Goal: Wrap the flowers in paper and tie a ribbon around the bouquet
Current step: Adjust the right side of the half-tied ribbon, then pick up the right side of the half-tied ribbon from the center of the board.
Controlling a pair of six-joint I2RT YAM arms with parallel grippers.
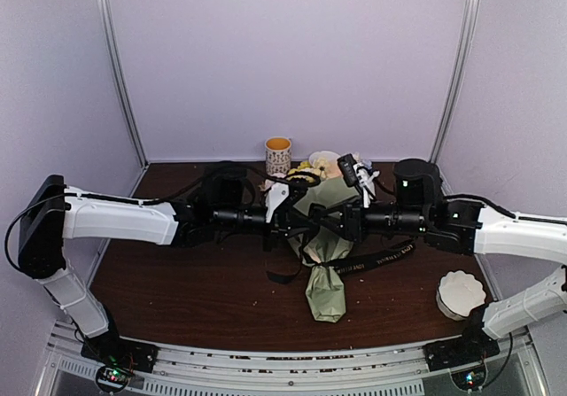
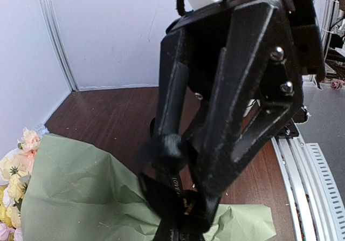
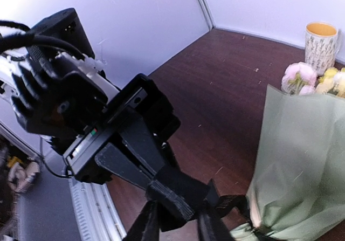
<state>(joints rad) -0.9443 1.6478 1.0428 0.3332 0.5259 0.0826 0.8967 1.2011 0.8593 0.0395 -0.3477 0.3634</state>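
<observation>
Our left tool [image 1: 308, 221] is pinched tight on the black ribbon [image 2: 175, 184], which says LOVE. Our right tool [image 1: 330, 222] is slightly apart.

top camera high at near edge, looks over table [image 1: 177, 281]; wrist cameras close, facing each other, share paper [image 2: 81, 187].
</observation>
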